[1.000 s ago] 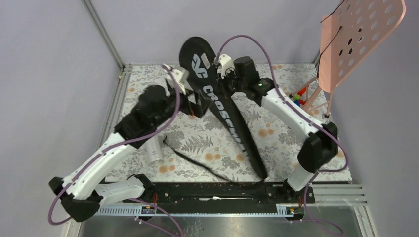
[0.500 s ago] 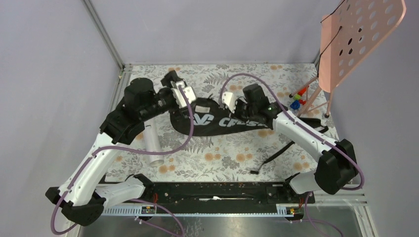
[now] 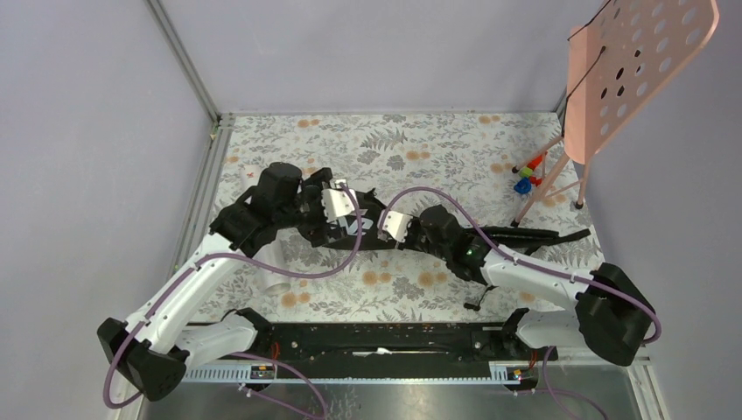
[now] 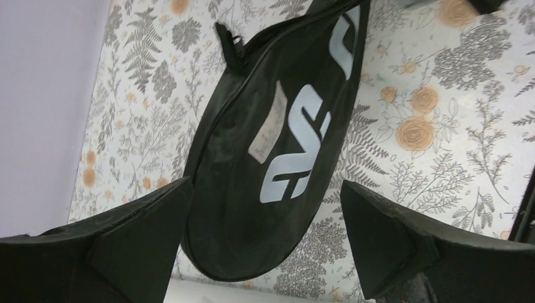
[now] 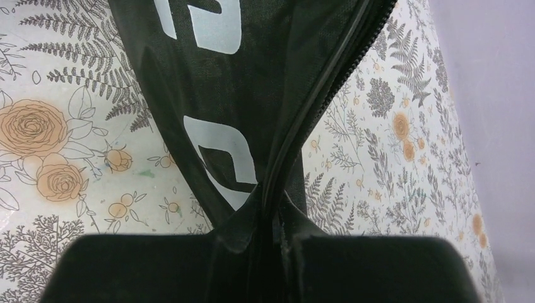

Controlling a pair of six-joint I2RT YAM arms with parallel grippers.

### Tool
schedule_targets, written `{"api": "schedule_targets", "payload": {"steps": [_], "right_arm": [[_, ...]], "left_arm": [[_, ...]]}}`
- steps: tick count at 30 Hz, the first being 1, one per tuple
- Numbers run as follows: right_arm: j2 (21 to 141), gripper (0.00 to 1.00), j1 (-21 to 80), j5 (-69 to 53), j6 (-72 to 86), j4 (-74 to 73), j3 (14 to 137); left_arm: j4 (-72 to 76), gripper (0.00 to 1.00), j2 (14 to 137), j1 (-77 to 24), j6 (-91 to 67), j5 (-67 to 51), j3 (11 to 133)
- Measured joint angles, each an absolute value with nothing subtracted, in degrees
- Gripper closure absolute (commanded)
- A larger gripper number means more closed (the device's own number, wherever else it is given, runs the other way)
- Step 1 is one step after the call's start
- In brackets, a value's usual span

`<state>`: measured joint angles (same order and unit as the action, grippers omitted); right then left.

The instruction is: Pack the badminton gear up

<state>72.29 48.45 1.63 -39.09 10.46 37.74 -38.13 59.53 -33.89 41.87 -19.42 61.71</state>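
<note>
Sprawling white-lettered black bag (image 4: 240, 208)

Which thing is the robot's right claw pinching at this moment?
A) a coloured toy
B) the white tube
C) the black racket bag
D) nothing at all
C: the right wrist view shows the right gripper shut on a fold of the black bag.

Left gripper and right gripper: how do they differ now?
The left gripper has fingers wide open, holding nothing; the right gripper is shut on the zip seam of the black racket-shaped fabric bag. The left gripper hangs over the bag's round end, the right gripper grips nearer its narrow end. Both face this bag.
</note>
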Motion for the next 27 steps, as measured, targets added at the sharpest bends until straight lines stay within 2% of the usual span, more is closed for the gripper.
{"api": "schedule_targets", "payload": {"steps": [8,13,16,18,22,24,26,27], "right_arm": [[67.0,0.98,51.2,3.9,-36.6,11.6,33.4],[61.9,0.97,52.0,2.4,-35.5,8.1,32.2],[59.4,0.95,52.1,0.9,-35.2,5.8,31.9],[58.1,0.94,52.1,0.1,-35.2,4.4,31.8],[56.8,0.91,52.1,-0.8,-35.0,1.9,31.8],[56.5,0.8,52.1,-1.0,-34.7,1.6,31.8],[56.3,0.61,52.1,-1.0,-34.0,1.5,31.8],[56.2,0.51,52.1,-1.1,-33.4,1.3,31.8]], "left_arm": [[-37.6,0.01,60.1,-29.6,43.4,-17.9,59.9],[-38.2,0.02,60.5,-28.3,46.9,-20.9,59.9],[-39.9,0.08,61.8,-28.3,48.5,-24.2,60.2],[-42.5,0.19,64.1,-28.3,49.5,-26.9,61.4],[-48.5,0.64,69.5,-28.3,52.3,-31.2,65.6],[-51.2,0.81,71.3,-28.3,53.3,-32.9,67.2],[-53.6,0.96,72.4,-28.3,54.7,-34.3,68.2],[-54.6,1.0,72.6,-28.3,55.7,-35.0,68.4]]}}
